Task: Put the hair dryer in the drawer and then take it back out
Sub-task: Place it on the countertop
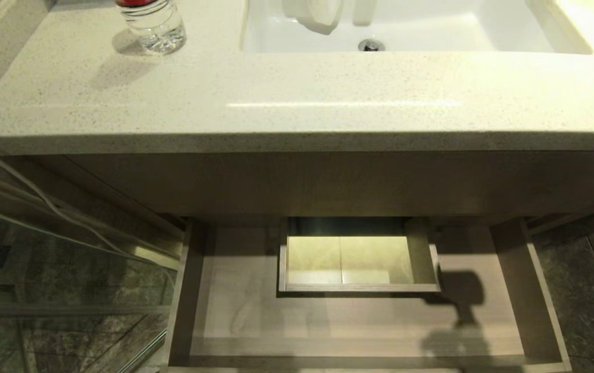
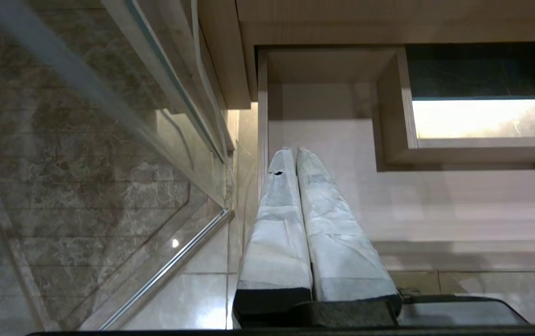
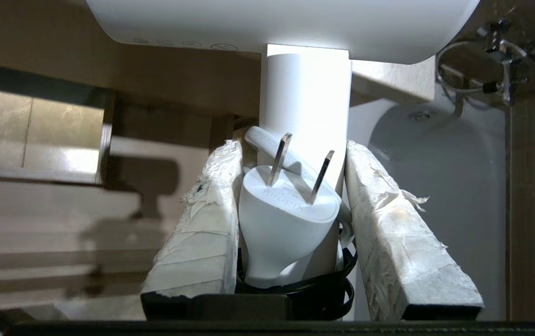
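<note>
My right gripper (image 3: 290, 186) pinches the hair dryer (image 3: 304, 107) by its white handle, one taped finger on each side. The round white barrel is above the fingers, and the plug (image 3: 286, 219) with its two metal pins sits between them, in front of the handle. A black tie (image 3: 337, 280) goes around the cord low down near my gripper. The hair dryer is in my grip and not inside the drawer (image 1: 359, 321), which stands pulled out under the counter (image 1: 297, 98); only a shadow falls on its wood floor at the right side. At the middle back of the drawer there is a boxed cut-out (image 1: 359, 287).

My left gripper (image 2: 295, 154) hangs beside the left wall of the drawer, its two taped fingers pressed together with nothing between them.

On the counter a clear water bottle (image 1: 154, 26) stands to the left of the white sink (image 1: 410, 31).
</note>
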